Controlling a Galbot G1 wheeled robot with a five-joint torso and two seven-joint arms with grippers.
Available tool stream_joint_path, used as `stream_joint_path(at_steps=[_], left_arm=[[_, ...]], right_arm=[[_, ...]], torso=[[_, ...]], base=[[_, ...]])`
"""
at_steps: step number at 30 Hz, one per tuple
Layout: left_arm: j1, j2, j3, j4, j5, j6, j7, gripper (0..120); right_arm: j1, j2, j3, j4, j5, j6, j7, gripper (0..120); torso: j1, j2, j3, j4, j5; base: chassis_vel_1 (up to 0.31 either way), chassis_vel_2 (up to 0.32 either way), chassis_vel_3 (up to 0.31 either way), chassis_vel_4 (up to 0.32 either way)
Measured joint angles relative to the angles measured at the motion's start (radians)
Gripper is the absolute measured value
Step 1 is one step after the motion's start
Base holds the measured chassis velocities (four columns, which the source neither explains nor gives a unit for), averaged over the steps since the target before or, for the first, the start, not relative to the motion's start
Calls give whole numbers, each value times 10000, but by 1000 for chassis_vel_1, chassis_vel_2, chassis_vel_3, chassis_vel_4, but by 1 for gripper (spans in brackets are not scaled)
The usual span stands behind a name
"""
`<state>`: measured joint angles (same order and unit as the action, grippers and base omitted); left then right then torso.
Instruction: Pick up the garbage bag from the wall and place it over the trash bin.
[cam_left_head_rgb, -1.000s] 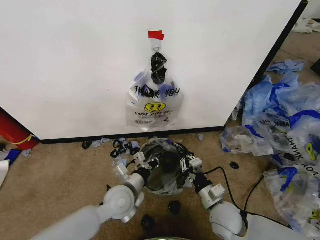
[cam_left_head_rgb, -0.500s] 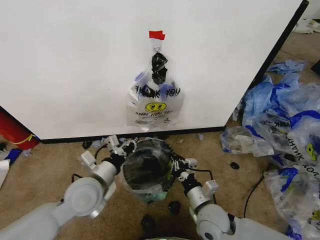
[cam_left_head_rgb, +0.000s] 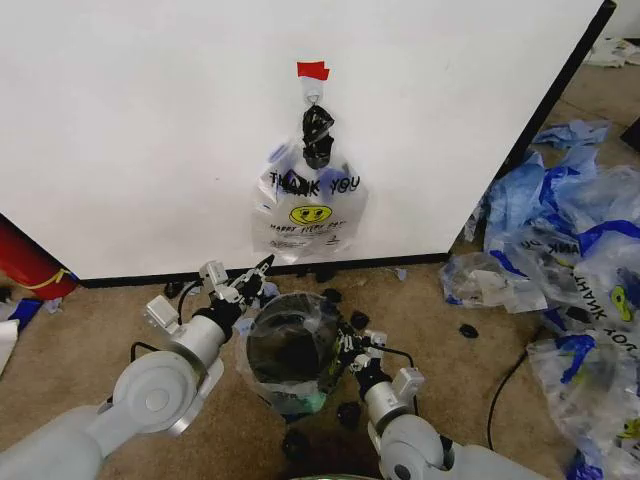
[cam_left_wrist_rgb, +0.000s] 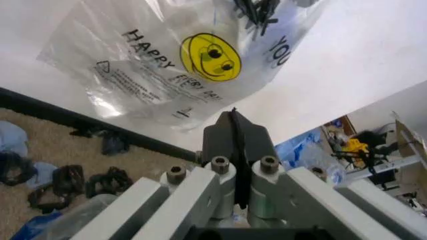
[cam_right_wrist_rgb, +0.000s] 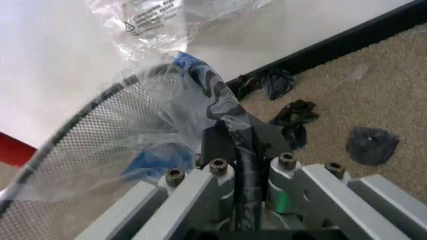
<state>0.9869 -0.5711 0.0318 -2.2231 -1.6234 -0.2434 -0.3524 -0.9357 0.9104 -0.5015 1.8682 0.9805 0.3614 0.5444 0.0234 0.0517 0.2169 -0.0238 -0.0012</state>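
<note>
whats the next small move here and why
Probably open the left tool and lift it toward the bag. That tool is shut on a thin black strip and points at the bag, which hangs from the hook on the wall, above the bin. The right tool is shut on the liner at the bin's rim.

— Where am I working here?

— A robot test space, not a home. I face a freestanding white wall (cam_left_head_rgb: 150, 130) with black edge strips, a hook under red tape (cam_left_head_rgb: 312, 70), set on worn tan carpet (cam_left_head_rgb: 90, 330).

— What else marks it as a lab?

— Heaps of identical blue-handled bags (cam_left_head_rgb: 560, 260) piled to my right, and cluttered shelves (cam_left_wrist_rgb: 360, 145) beyond the panel.
</note>
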Motion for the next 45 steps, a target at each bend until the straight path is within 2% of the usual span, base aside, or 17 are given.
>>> stream_joint_path(at_steps=[9,12,14,18,20,25,27,34,45], left_arm=[[-42,-121,103,256,55,-21,5,0],[-58,-203,122,345,89,-31,12,0],[-58,-226,128,350,96,-34,13,0],[-17,-320,143,348,159,-41,18,0],[-3,-332,139,343,165,-43,18,0],[93,-339,86,283,218,-72,18,0],[104,-333,82,246,217,-75,18,0],[118,-406,85,229,232,-88,14,0],[48,-610,355,458,381,-118,-11,0]], right_arm=[[-120,-199,-12,-89,-225,191,-310,4],[-172,-349,-11,141,-350,189,-364,18],[-180,-379,-6,202,-409,192,-364,21],[-213,-475,18,369,-696,216,-357,39],[-218,-489,19,389,-738,220,-356,42],[-284,-641,41,682,-1008,230,-288,64],[-298,-703,42,769,-1071,186,-243,68],[-399,-788,124,933,-1335,-84,195,97],[-751,-706,420,949,-1410,-265,686,100]], torso=[[0,0,0,4,3],[0,0,2,4,4],[0,0,2,4,3],[1,-1,2,3,3],[0,-1,2,3,3],[0,0,2,3,1],[0,0,2,3,1],[0,0,1,2,2],[0,-1,1,2,2]], base=[[0,0,0,0],[0,0,0,0],[0,0,0,0],[0,0,0,0],[0,0,0,0],[0,0,0,0],[0,0,0,0],[0,0,0,0],[0,0,0,0]])
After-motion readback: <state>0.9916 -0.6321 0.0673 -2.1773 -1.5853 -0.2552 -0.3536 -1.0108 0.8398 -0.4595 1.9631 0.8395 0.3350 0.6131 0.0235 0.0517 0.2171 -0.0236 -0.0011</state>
